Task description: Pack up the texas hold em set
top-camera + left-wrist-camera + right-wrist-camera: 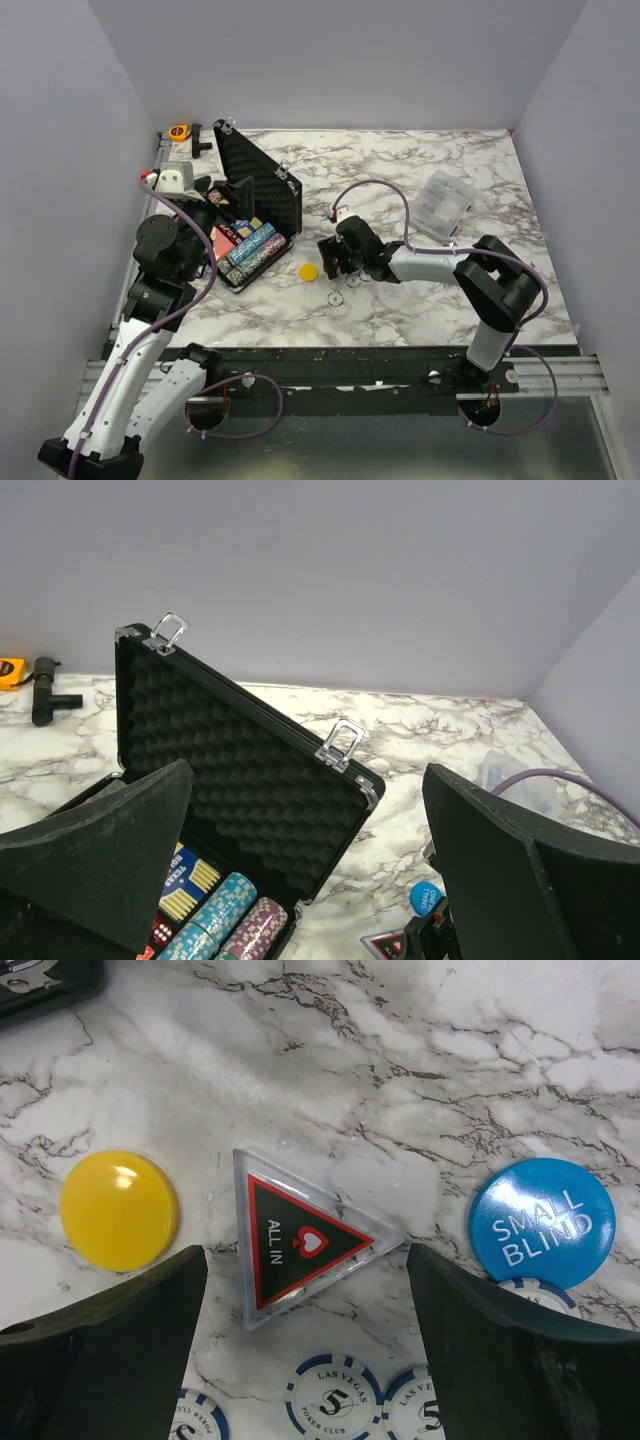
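Observation:
The texas hold em set's black case stands open at the left, its foam-lined lid raised. Rows of chips and a card deck lie inside. My left gripper hovers open above the case, holding nothing. My right gripper is low over the table to the right of the case. Its open fingers flank a clear triangular "ALL IN" token without touching it. A yellow disc lies to the token's left and a blue "SMALL BLIND" disc to its right. White chips marked 5 lie below.
A clear plastic box lies at the back right. An orange tape measure and a black T-shaped part sit at the back left corner. A purple cable loops above the right arm. Walls enclose three sides.

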`<state>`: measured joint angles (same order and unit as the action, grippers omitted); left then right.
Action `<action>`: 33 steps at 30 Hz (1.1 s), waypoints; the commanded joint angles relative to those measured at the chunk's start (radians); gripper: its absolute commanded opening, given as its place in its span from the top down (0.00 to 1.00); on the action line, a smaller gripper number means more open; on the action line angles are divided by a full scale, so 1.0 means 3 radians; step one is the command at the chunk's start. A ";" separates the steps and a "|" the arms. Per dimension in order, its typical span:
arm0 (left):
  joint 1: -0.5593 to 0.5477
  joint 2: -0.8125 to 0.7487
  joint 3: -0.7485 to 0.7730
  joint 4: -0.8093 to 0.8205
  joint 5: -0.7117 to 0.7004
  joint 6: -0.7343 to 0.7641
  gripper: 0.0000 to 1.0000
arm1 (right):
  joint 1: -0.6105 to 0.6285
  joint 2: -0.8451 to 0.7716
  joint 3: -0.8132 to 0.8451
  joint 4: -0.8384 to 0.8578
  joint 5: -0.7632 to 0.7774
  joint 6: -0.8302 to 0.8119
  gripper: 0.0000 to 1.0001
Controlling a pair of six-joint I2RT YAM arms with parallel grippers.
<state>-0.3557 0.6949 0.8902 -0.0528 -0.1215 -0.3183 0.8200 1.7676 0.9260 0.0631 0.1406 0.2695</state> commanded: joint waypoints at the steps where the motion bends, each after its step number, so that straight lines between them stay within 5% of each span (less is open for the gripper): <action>1: -0.0021 0.0025 0.0095 -0.0049 0.0058 0.0008 0.02 | 0.0011 0.0105 0.0069 0.0057 0.0174 -0.0155 0.16; 19: -0.0021 0.0100 0.0111 -0.0059 0.0122 -0.0013 0.02 | 0.0013 0.0276 0.0094 0.0029 0.0099 -0.0316 0.20; 33: -0.0026 0.0139 0.0116 -0.0083 0.0133 -0.0043 0.01 | 0.0018 0.0237 -0.0004 0.0117 0.0028 -0.0296 0.41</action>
<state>-0.3557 0.7319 0.8936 -0.0551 -0.0994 -0.3218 0.8230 1.8084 0.9470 0.0937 0.1745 0.1814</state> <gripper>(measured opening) 0.984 0.641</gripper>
